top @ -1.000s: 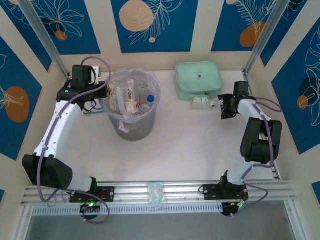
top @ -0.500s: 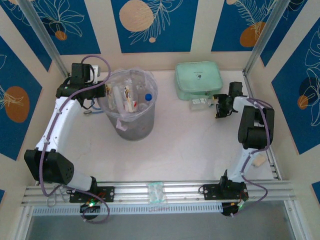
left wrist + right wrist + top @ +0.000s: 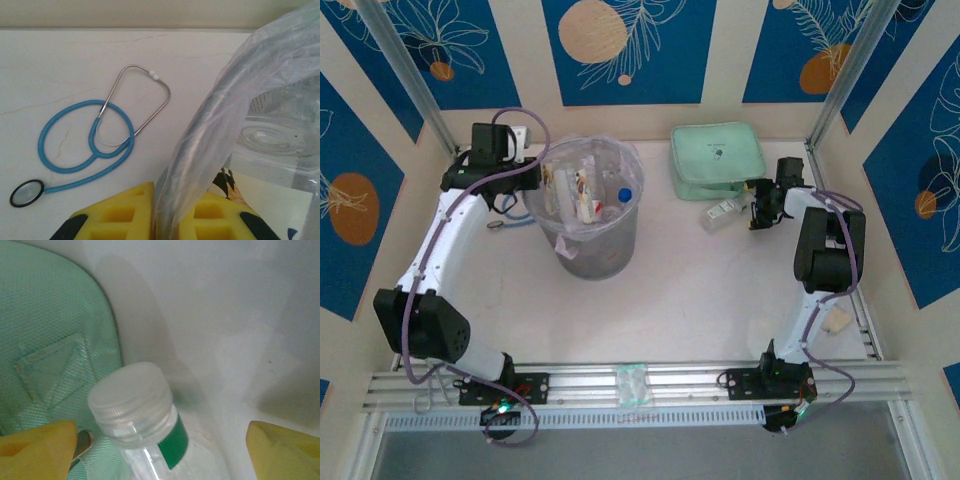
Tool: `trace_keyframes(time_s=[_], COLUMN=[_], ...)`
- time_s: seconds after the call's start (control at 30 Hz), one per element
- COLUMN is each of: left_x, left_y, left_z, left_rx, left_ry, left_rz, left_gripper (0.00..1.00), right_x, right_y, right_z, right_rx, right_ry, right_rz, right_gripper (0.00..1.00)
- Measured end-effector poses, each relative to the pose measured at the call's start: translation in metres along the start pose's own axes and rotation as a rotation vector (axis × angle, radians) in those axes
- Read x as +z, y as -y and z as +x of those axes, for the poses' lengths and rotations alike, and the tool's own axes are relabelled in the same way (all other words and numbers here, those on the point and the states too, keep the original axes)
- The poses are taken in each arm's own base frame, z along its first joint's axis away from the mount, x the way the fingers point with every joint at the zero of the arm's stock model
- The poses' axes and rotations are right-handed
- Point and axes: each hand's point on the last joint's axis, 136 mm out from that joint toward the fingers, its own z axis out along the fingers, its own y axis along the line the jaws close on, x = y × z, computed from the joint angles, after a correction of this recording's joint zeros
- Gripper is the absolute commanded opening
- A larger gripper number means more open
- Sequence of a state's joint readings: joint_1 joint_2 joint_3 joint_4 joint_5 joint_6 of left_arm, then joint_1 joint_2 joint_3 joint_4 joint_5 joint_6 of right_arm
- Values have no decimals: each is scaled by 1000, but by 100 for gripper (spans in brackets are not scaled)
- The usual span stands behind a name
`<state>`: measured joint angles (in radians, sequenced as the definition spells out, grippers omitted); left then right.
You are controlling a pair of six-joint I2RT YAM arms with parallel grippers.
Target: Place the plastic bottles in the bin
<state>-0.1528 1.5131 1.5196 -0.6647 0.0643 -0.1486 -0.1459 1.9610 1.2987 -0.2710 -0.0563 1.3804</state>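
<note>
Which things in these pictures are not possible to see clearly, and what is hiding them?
Top view: how many plastic bottles lie in the bin; they overlap under the wrinkled liner.
Right wrist view: the body and label of the white-capped bottle; the bottom edge cuts them off.
Left wrist view: whether the jaws of the left gripper clamp the bin rim; the liner covers the gap.

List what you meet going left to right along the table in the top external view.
stethoscope → bin → bottle lying on the table → right gripper. The mint case overlaps the bottle, so it is left out.
</note>
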Motion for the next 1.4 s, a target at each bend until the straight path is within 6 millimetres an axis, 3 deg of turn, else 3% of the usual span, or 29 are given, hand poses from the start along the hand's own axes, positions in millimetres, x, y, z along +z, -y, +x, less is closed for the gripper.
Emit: trace_keyframes(time_s=[0.2,0.5,0.7,0.83,1.0,1.03,1.2,1.4], left_x=[4,12,20,22,21,21,19,17], left_y=[12,25,41,51,69,74,89,96], left_z=[-2,-7,-11,-12,-9,-8,-4,-3], left_rx=[13,32,49,58,79,85,105,112], left_ry=[-2,-15,-22,-22,-24,-26,-31,-26], left_rz=[29,54,94,112,147,159,195,219], left_gripper=[0,0,0,0,0,0,0,0], right_x=[15,18,4,-33,-92,-103,-165,-281], right_y=[2,-1,22,23,-2,-6,-27,-70], right_z=[4,5,4,5,11,13,30,66], right_rx=[8,3,-1,-32,-153,-184,-401,-654], right_ry=[-24,-49,-50,-29,19,27,80,203], right_rz=[15,-5,20,-6,-99,-115,-200,-443], right_gripper=[81,55,39,33,26,19,8,7])
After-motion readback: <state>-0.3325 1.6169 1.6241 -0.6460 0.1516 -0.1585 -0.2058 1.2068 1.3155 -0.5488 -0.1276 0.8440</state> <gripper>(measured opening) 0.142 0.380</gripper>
